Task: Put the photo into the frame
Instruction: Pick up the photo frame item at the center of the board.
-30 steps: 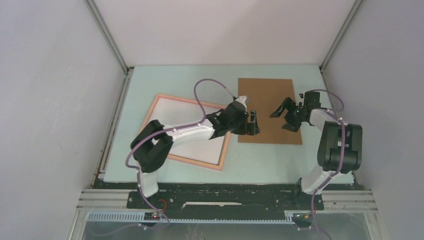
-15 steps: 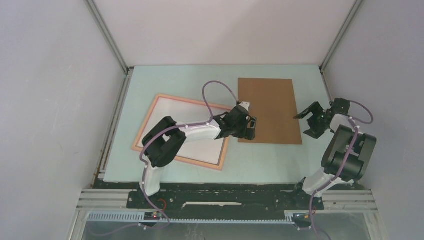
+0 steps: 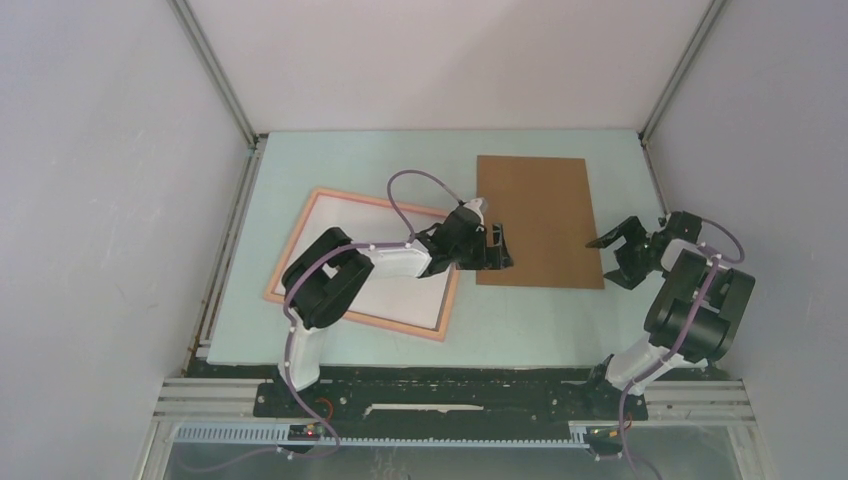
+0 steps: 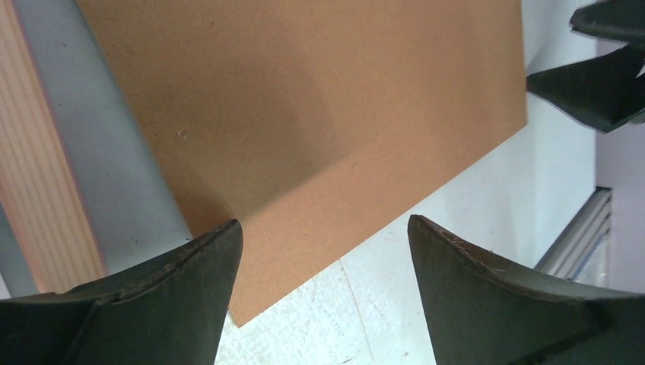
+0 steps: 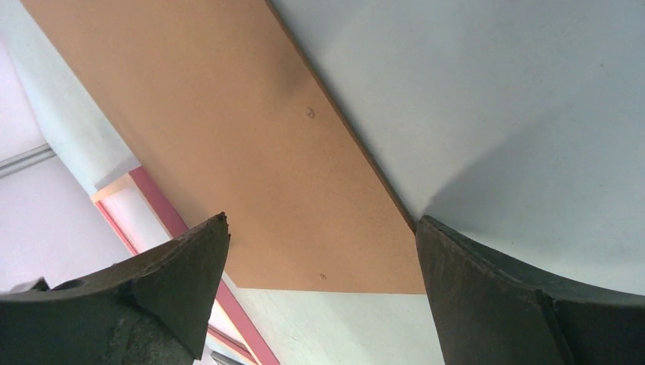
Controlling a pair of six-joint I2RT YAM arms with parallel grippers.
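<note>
I have both arms down at the brown backing board, which lies flat on the table right of centre. The left gripper is spread wide. From its wrist camera the jaws sit either side of the board's near-left corner, low over it and touching nothing. The right gripper is spread wide too, with its jaws bracketing the board's right edge close to the near corner, and it holds nothing.

I read the opposite placement as deliberate. A thin board lying flush on the table gives no purchase from above, so one claw can brace or tip it while the other gets under an edge.

The frame lies flat on the left side of the table, skewed clockwise. Its right rail is just beside the board, with a strip of table between them. A white sheet fills its opening. I see no blue print anywhere, so this may be the photo lying face down in the frame, though from overhead I cannot be sure. If it is, the insertion is done and the board goes on as the back.
</note>
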